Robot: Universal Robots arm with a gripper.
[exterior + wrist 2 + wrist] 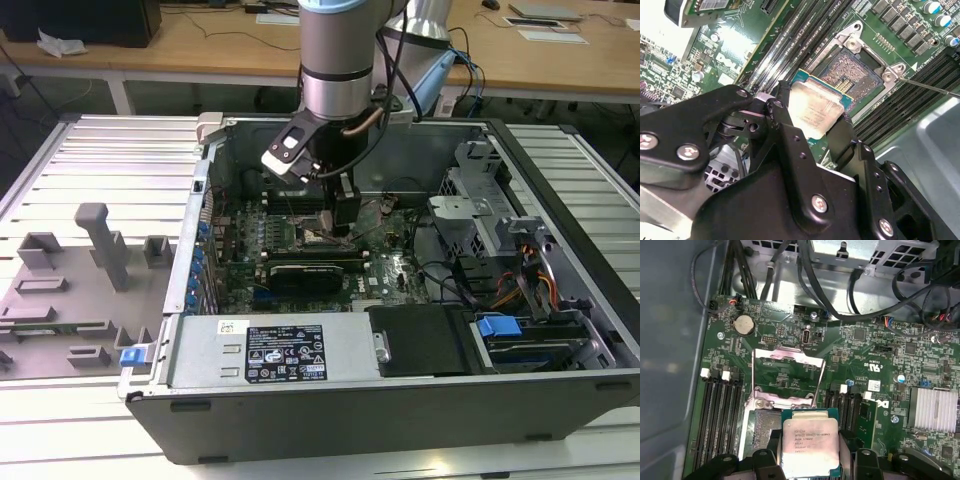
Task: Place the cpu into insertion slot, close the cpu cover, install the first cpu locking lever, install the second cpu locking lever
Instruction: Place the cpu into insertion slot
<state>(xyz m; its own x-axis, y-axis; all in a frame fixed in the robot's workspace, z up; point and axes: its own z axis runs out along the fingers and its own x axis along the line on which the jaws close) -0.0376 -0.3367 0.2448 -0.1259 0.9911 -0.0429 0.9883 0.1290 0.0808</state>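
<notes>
The fingers squeeze the cpu by two edges so it cannot drop. It hangs just over the insertion slot, maybe not touching yet. The cpu cover stands open to let it in.

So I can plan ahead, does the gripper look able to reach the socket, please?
Probably yes: the cover is swung open, the socket lies bare, and the gripper holds the chip close by it.
</notes>
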